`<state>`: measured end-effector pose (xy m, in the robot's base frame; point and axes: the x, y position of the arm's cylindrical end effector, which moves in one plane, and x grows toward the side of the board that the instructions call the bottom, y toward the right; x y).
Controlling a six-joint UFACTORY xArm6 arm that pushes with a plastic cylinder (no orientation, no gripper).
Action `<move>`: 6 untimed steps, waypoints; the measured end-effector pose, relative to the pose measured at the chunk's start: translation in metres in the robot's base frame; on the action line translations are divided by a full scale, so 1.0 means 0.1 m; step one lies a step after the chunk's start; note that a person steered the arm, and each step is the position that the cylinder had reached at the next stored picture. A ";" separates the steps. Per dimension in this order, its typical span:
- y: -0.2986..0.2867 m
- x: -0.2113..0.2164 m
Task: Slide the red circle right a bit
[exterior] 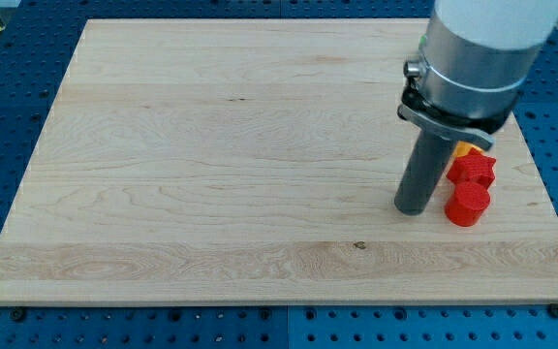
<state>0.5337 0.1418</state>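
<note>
The red circle (467, 206) is a short red cylinder on the wooden board, low at the view's right. My tip (413, 208) rests on the board just to the left of it, with a narrow gap between them. A red star-shaped block (474, 171) sits directly above the red circle, touching or nearly touching it. A yellow block (464, 149) peeks out above the star, mostly hidden behind the rod and its mount.
The wooden board (211, 165) lies on a blue perforated table. The board's right edge (541, 184) is close to the right of the red blocks. The arm's large grey body (478, 58) covers the view's top right.
</note>
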 end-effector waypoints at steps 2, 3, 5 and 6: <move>0.51 0.17; 0.34 0.17; 0.02 0.05; 0.27 0.04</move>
